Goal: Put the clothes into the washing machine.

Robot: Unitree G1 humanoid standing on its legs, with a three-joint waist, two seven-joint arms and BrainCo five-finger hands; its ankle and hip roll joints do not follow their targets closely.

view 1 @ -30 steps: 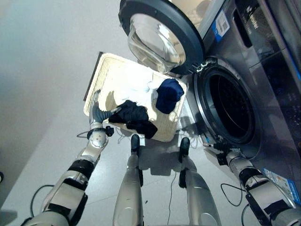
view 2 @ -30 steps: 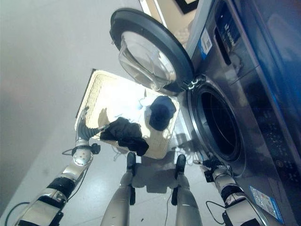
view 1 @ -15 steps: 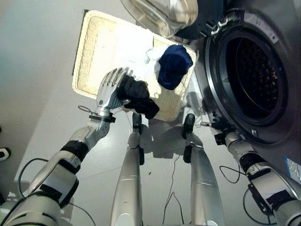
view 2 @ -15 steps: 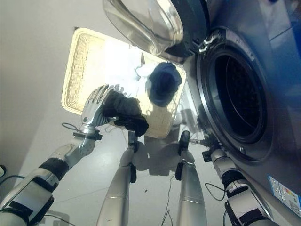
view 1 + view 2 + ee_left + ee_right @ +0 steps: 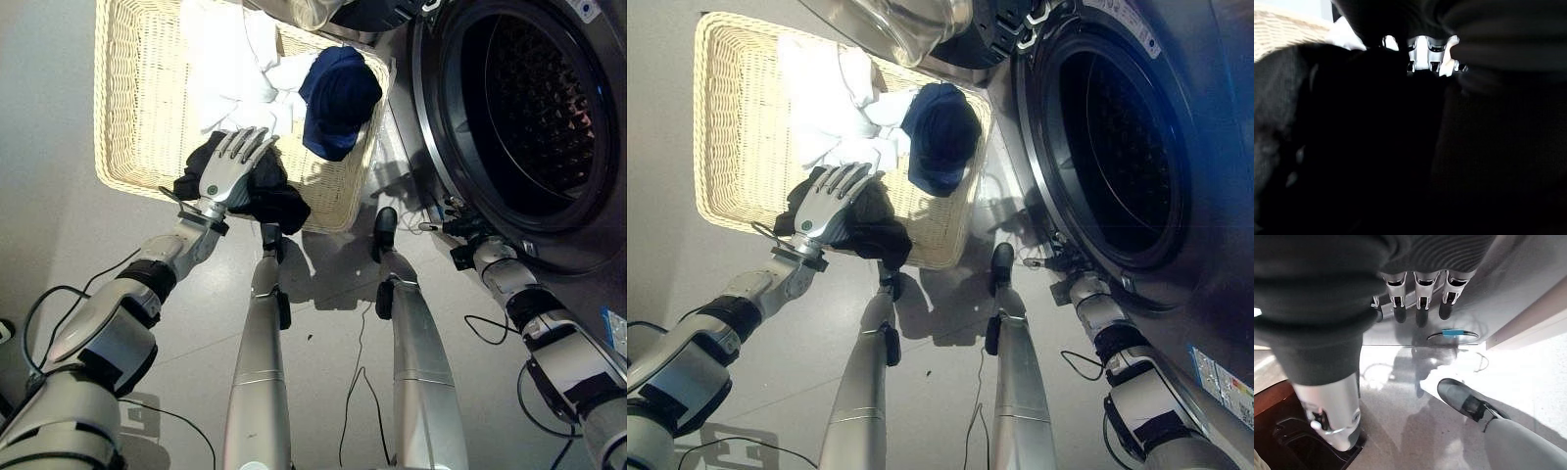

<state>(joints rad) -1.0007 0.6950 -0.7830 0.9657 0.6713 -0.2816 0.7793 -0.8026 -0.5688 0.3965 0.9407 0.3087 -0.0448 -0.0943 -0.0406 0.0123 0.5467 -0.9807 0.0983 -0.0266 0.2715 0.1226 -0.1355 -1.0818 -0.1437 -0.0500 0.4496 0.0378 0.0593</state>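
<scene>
- The washing machine [image 5: 549,127] stands beside and above the right hand [image 5: 464,238], its round drum dark inside, with no laundry that I can make out in it; its door [image 5: 911,24] is swung open above the basket.
- The wicker basket [image 5: 127,108] lies under and beyond the left hand [image 5: 227,176]; it holds white clothes [image 5: 230,69], just past the fingertips, and a navy garment [image 5: 338,93] off to that hand's right, by the basket's machine-side rim.
- A black garment [image 5: 269,196], crumpled and dull, lies directly beneath the left hand at the basket's near rim, one end draped over the edge.
- The left hand lies over the black garment with fingers extended; the head views do not show a closed grasp.
- The left wrist view shows black cloth pressed right against the hand.
- The right wrist view shows the right hand's fingers [image 5: 1421,296] relaxed and empty near the machine's grey front.
</scene>
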